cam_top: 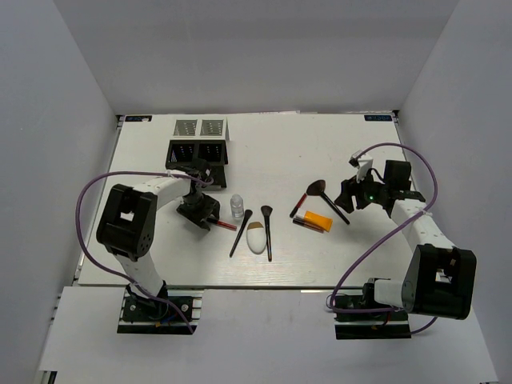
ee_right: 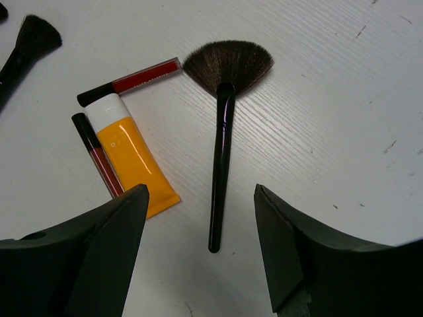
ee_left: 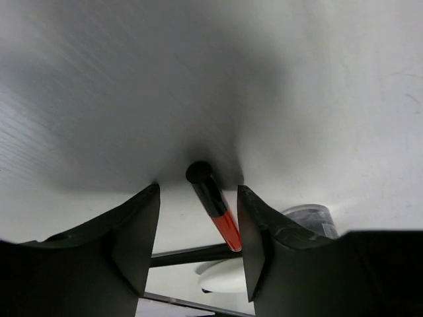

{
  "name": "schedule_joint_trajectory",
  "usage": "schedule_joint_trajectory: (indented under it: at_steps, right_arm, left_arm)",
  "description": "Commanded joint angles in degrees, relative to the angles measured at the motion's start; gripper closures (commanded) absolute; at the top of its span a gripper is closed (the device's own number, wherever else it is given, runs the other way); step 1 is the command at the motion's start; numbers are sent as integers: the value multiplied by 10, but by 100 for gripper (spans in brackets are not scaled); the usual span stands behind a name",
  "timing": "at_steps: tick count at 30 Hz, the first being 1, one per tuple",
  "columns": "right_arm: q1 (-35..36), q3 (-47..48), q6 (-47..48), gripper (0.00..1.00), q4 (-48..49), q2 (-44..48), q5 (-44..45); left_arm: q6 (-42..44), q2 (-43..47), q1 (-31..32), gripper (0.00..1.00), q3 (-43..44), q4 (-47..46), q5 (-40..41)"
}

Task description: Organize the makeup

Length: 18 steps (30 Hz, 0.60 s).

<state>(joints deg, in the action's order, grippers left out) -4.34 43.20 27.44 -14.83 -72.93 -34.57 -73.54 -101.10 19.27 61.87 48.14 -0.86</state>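
My left gripper (cam_top: pixel 205 214) is open and low over the table. A red-black stick (ee_left: pixel 215 210) lies on the table between its fingers, close to the right one; the stick also shows in the top view (cam_top: pixel 225 225). My right gripper (cam_top: pixel 346 200) is open and empty, with its jaws well above the table, beside the wide brown-headed brush (ee_right: pixel 223 125). Beside that brush lie the orange white-capped tube (ee_right: pixel 131 155) and two more red-black sticks (ee_right: pixel 135 76) (ee_right: pixel 99 157). In the middle lie the clear bottle (cam_top: pixel 237 206), the white sponge (cam_top: pixel 256 238) and two thin brushes (cam_top: pixel 241 232) (cam_top: pixel 267 232).
A black compartment box (cam_top: pixel 198 152) stands at the back left, behind my left gripper, with a pale perforated box (cam_top: pixel 200 127) behind it. White walls enclose the table on three sides. Purple cables loop beside both arms.
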Motion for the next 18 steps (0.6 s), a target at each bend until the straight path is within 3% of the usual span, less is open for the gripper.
schedule_joint_trajectory:
  at_steps: [1,8,13,18]
  right_arm:
    - [-7,-4,-2,29,15,8,-13]
    - [-11,-3,2,29,13,11,-14]
    - [-15,-4,4,29,8,13,-21]
    - [-16,1,20,29,-11,16,-34]
  left_arm:
    - [-6,-5,2,41,-10,-2,19]
    - [-4,-10,2,58,-35,6,33]
    - [1,7,2,80,-74,13,52]
    - [23,101,2,96,-37,85,112]
